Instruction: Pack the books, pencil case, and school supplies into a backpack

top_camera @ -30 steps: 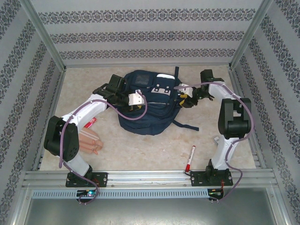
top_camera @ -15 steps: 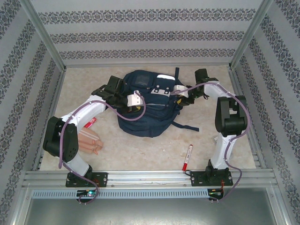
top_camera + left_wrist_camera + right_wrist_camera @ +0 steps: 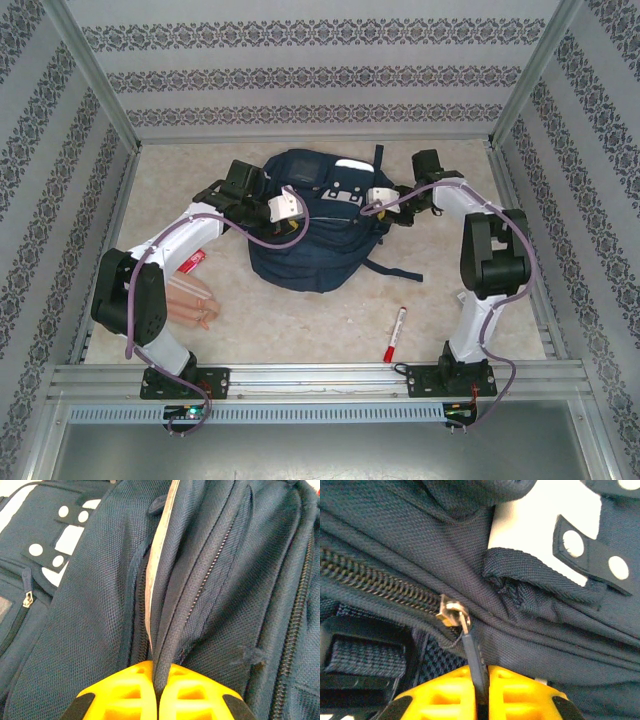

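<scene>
Beige tabletop [image 3: 300, 320], backpack [image 3: 315, 225] slumped at the far middle, soft floppy cloth, so left gripper [image 3: 157, 690] pinches its zip-edge fold [image 3: 170, 630] while right gripper [image 3: 481, 695] clamps the zipper pull [image 3: 471, 652], likely the surest handle!

The backpack [image 3: 312, 235] lies on the tabletop [image 3: 300, 320] at its middle, towards the far wall, with the left hand [image 3: 284, 222] on its left part, pinching a fold of its fabric, and the right hand [image 3: 374, 208] at its right edge, clamped on a zipper pull [image 3: 471, 650] just beside a strap. The pencil case [image 3: 190, 305] lies near the front left, well apart from the backpack and close beside the left arm. The marker pen [image 3: 394, 335] lies front right, between the backpack and the right arm's base
</scene>
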Motion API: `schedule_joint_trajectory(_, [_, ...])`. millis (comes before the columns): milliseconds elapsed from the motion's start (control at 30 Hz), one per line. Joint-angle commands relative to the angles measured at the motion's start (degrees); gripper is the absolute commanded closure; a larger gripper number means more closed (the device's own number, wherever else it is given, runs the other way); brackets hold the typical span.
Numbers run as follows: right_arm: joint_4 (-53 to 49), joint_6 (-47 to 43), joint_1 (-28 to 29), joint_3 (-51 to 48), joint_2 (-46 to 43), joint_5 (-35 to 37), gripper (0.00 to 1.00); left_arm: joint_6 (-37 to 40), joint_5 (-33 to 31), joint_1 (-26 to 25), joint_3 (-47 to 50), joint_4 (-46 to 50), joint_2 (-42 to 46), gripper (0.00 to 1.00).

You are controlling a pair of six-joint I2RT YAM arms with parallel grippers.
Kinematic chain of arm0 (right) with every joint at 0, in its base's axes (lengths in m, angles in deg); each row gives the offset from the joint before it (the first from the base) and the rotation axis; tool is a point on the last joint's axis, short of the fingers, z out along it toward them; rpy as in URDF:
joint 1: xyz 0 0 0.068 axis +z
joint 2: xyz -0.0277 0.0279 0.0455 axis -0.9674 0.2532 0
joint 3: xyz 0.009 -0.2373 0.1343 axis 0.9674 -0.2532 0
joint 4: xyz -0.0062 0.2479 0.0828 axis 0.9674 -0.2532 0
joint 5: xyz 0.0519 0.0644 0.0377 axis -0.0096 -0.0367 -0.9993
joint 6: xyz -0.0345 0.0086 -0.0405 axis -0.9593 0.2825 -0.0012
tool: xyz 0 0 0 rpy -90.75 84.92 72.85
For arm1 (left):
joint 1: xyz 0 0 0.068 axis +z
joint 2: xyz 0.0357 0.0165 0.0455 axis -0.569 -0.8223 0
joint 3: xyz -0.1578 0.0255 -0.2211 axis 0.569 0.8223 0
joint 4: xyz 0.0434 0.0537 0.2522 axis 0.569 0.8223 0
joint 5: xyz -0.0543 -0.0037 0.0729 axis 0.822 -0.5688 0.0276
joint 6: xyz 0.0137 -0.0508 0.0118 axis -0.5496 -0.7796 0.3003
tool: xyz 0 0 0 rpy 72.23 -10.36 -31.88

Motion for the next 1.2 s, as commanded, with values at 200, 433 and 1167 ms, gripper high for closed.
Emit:
schedule_joint_trajectory(200, [-1.28, -3.20, 0.58, -1.14, -8.13, -0.22, 0.96, -7.95, -3.29, 0.59, -1.59, -3.19, 0.99, 1.00])
schedule_joint_trajectory(433, [2.59, -7.37, 1.12, -6.71, -11.76, -1.79, 1.00, -13.76, -4.63, 0.50, -2.17, -5.11, 0.00, 1.00])
schedule_joint_trajectory(1167, [43.04, 0.30, 3.76, -28.89, -24.65, -16.80, 1.00, -12.85, 0.40, 0.61, 0.54, -7.02, -1.00, 1.00])
